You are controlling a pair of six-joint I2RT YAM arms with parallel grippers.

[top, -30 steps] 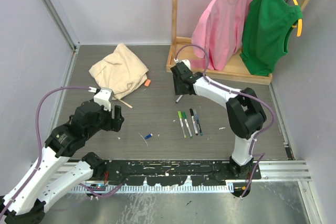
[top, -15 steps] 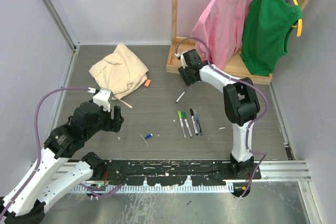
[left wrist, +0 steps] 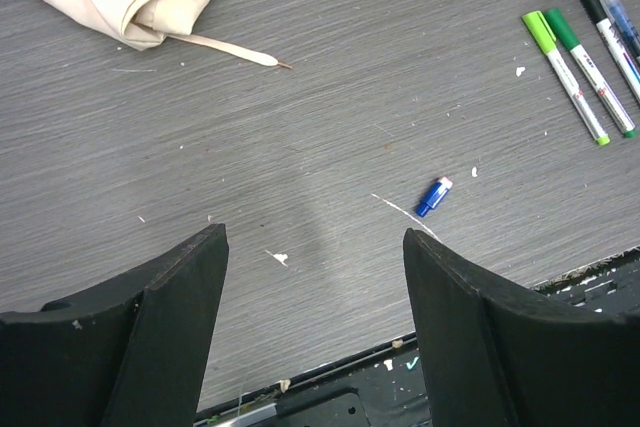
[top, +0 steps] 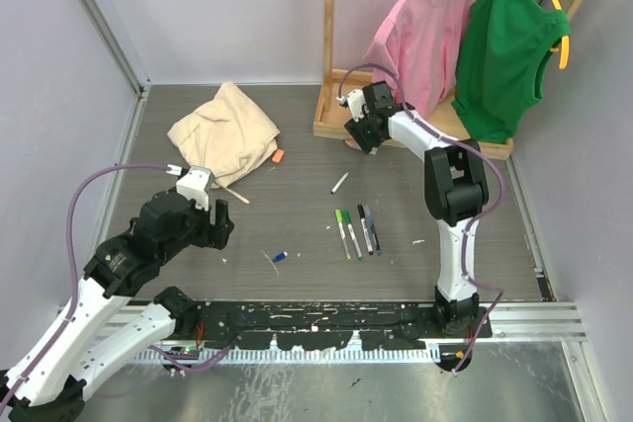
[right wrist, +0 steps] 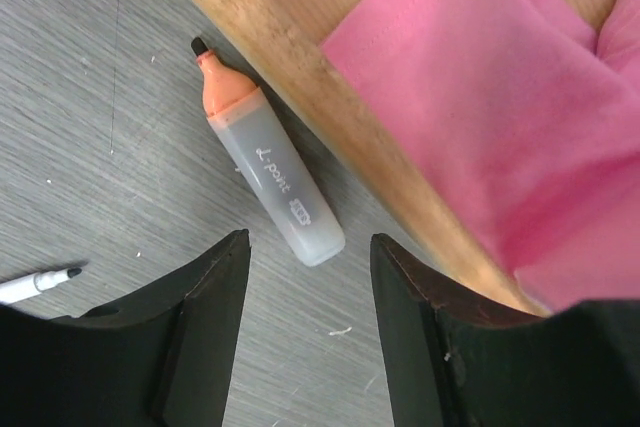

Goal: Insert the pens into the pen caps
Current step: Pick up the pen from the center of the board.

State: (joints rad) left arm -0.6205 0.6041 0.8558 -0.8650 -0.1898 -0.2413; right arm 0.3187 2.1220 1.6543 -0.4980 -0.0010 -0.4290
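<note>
Fingers first: on my right gripper (right wrist: 307,245) the two black fingers (right wrist: 200,337) stood well apart, gripping nothing, poised over the butt end of a chunky translucent-grey marker (right wrist: 265,162) with an orange neck and black tip. My left gripper (left wrist: 312,239) told the same story: fingers (left wrist: 170,317) spread wide over the bare grey wood-grain table (left wrist: 300,127), nothing between them.

Then the scene, big to small. Far right, a pink shirt (top: 415,42) and a green top (top: 506,46) hung above a wooden rack base (right wrist: 270,7), and that grey marker lay right along its edge. Far left sat a crumpled beige cloth (top: 223,130). Mid-table, four thin white-barrelled pens (left wrist: 566,79) with green and dark caps lay side by side, a lone white pen (top: 339,183) just beyond them. Nearer my left arm, a stubby blue cap (left wrist: 433,197) lay by itself. A small orange cap (top: 278,156) sat just beside the cloth.
</note>
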